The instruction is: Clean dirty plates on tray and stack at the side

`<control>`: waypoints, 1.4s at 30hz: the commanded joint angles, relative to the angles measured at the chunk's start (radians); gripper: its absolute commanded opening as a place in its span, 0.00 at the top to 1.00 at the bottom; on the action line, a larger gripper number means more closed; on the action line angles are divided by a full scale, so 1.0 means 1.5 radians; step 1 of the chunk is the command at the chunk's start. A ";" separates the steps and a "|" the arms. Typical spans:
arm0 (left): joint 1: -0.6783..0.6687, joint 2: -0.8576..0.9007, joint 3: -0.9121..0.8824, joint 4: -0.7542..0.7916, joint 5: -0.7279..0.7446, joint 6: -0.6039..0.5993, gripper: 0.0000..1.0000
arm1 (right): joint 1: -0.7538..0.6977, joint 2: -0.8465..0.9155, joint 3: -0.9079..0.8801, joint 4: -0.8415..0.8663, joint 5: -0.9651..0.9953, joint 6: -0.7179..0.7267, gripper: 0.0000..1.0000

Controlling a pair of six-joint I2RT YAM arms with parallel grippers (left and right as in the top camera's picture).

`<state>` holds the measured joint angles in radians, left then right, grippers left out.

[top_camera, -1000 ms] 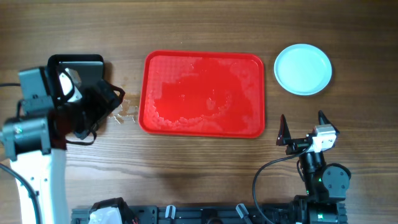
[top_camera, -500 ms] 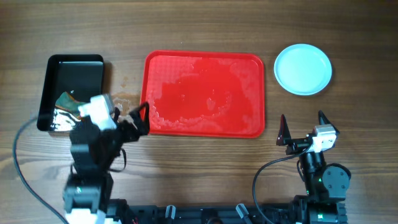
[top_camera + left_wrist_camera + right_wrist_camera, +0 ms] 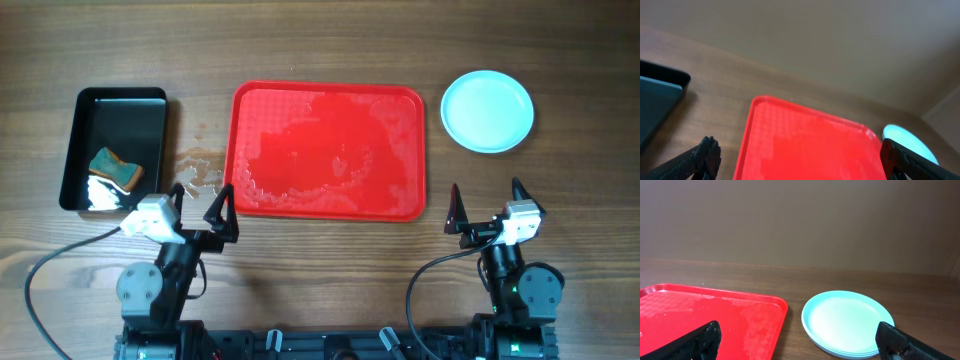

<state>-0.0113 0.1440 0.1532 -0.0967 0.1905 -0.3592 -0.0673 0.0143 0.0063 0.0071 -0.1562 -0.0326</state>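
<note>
The red tray (image 3: pixel 328 150) lies mid-table, wet and with nothing on it; it also shows in the left wrist view (image 3: pixel 805 145) and the right wrist view (image 3: pixel 710 320). The pale-blue plates (image 3: pixel 487 110) sit stacked on the wood to the tray's right, their edges layered in the right wrist view (image 3: pixel 847 322). My left gripper (image 3: pixel 203 200) stands open by the tray's near-left corner, holding nothing. My right gripper (image 3: pixel 486 195) stands open below the plates, also with nothing in it.
A black tray (image 3: pixel 85 150) at the far left holds a green-and-orange sponge (image 3: pixel 115 167). Water drops (image 3: pixel 200 175) lie on the wood between the black tray and the red tray.
My left arm has moved from over the black tray to the red tray's near-left corner, and the sponge now lies in the black tray. The right arm has not moved.
</note>
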 commanded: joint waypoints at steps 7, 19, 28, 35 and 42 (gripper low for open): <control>-0.003 -0.092 -0.061 0.048 -0.064 0.010 0.00 | -0.002 -0.007 -0.001 0.002 0.004 -0.013 0.00; -0.003 -0.094 -0.098 0.046 -0.038 0.188 0.00 | -0.002 -0.007 -0.001 0.002 0.004 -0.013 0.00; -0.002 -0.094 -0.098 0.019 -0.042 0.391 0.00 | -0.002 -0.007 -0.001 0.002 0.004 -0.013 0.00; -0.003 -0.094 -0.098 0.017 -0.058 0.391 0.00 | -0.002 -0.007 -0.001 0.002 0.004 -0.013 0.00; -0.003 -0.094 -0.098 0.012 -0.104 0.318 0.00 | -0.002 -0.007 -0.001 0.002 0.004 -0.013 0.00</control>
<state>-0.0113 0.0128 0.0101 -0.0635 0.1123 0.1978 -0.0673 0.0143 0.0063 0.0071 -0.1562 -0.0326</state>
